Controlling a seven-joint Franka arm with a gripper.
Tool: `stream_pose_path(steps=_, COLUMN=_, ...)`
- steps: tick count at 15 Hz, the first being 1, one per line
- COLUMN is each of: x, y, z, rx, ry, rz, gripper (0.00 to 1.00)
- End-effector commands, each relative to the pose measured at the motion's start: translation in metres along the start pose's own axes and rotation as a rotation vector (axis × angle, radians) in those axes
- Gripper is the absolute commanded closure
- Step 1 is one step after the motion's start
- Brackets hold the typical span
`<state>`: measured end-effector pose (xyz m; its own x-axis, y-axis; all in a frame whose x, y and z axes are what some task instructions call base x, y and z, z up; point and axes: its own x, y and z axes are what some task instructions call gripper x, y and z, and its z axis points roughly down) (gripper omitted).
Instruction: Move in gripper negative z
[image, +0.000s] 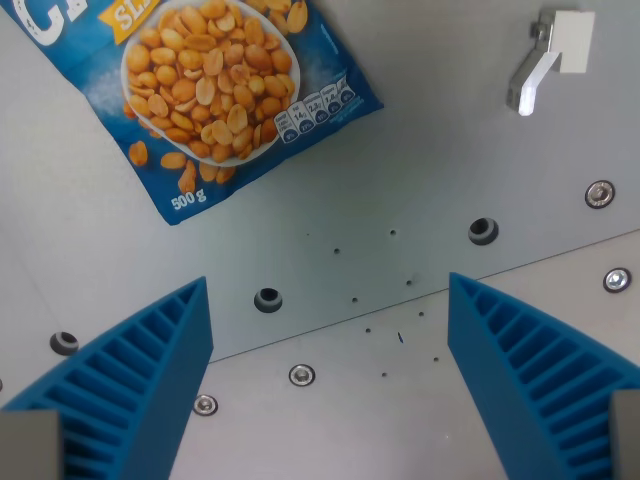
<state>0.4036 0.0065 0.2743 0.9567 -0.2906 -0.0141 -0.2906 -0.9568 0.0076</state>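
Note:
My gripper (328, 335) is open and empty. Its two blue ribbed fingers (140, 375) stand wide apart at the wrist view's bottom left and bottom right, above a bare grey metal surface (420, 170). A blue 500 g bag of salted peanuts (205, 85) lies flat on that surface at the upper left, well beyond the fingertips and apart from them. Its top is cut off by the frame edge.
A white and silver latch or handle (548, 60) sticks up at the upper right. The grey plate has dark holes (268, 299), screws (301, 375) and a seam running diagonally between the fingers.

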Motion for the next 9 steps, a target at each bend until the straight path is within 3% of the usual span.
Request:
stream_pose_path(steps=1, x=0.000, y=0.000, z=-0.008, rx=0.002, ry=0.007, rz=0.000, gripper=0.00)
stream_pose_path(steps=9, x=0.000, y=0.000, z=-0.048, rx=0.002, ry=0.007, rz=0.000, gripper=0.00)
